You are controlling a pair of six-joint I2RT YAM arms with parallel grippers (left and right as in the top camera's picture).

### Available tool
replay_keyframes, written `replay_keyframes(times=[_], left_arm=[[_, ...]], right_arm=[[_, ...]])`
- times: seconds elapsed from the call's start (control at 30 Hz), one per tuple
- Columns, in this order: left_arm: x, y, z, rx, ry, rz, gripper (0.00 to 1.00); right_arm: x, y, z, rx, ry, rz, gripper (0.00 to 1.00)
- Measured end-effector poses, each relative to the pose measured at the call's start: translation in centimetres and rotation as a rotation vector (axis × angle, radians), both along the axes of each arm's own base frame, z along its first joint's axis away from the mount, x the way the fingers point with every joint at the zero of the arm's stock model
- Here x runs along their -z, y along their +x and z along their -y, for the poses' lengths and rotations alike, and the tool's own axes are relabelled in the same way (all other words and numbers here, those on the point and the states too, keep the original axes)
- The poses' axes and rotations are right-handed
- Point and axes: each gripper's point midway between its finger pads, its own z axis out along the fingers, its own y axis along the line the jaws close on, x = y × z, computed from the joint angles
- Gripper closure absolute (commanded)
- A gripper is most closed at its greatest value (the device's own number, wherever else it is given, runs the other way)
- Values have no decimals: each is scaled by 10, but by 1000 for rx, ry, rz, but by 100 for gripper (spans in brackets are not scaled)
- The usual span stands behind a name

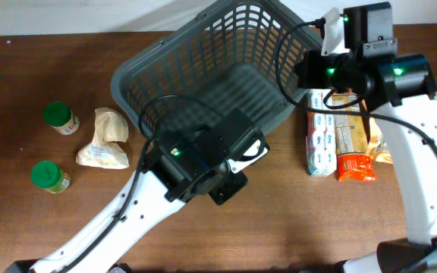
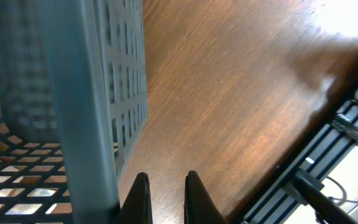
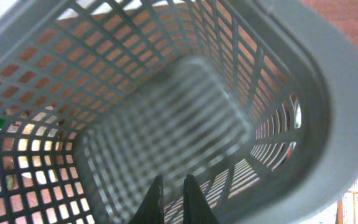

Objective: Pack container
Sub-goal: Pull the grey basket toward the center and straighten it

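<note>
container [image 1: 196, 61] interior seemingly bare, left gripper [image 2: 166, 180] crowding its wall

This looks like a robotics lab bench. A wood-grain desk [image 1: 294, 227] meets a plain white backdrop [image 1: 67, 15] along the overhead frame's top, and slotted metal framing rails [image 2: 328, 149] fill the left wrist view's lower right.

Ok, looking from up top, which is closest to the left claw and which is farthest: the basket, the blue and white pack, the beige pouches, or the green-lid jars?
1. Basket: its wall is right beside the left claw.
2. Blue and white pack: on the right.
3. Beige pouches: on the left.
4. Green-lid jars: far left; the two are too close to call.
</note>
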Motion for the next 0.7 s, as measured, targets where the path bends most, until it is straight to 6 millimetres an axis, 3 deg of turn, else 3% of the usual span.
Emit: replay_keyframes(times=[0.2, 0.43, 0.7], left_arm=[[7, 9, -4, -14, 60, 27, 98], [7, 17, -13, -43, 91, 56, 98], [6, 52, -56, -211, 111, 65, 98]], right_arm=[[23, -3, 4, 15, -28, -90, 96], [31, -19, 13, 44, -99, -157, 96], [42, -36, 22, 59, -145, -235, 96]])
